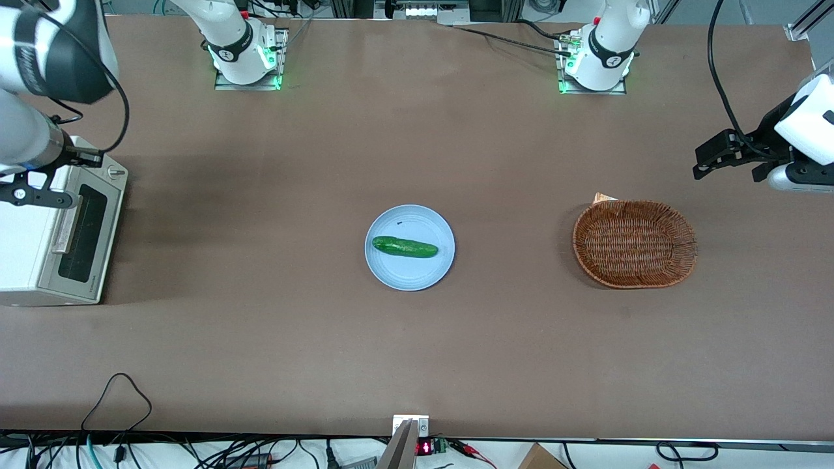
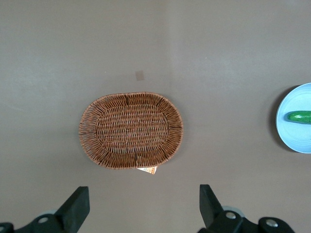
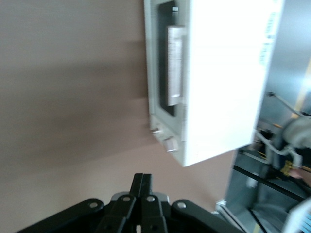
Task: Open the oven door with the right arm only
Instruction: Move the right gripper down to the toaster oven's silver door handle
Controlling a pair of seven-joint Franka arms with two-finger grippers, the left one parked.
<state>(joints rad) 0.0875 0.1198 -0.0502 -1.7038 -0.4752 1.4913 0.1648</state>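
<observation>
We see the oven door (image 1: 81, 233) closed, at the working arm's end of the tabletop (image 1: 417, 352), its handle (image 1: 64, 228) untouched. Our right arm (image 1: 39, 78) holds its claw (image 3: 142, 191) clenched, empty, above the oven's knob end, presumably lining up. Bare tabletop before the door leaves swing room.

1. The oven door (image 1: 83, 236) had a dark glass window in an off-white frame, with a pale bar handle (image 3: 175, 65).
2. The right arm (image 1: 39, 71) was white with black bands; its gripper (image 3: 142, 187), above the table near the oven, was black.
3. The plate (image 1: 409, 277) was light blue.
4. The cucumber (image 1: 404, 247) was dark green.
5. The basket (image 1: 634, 243) was brown woven wicker.
6. The table (image 1: 417, 143) was plain brown.
</observation>
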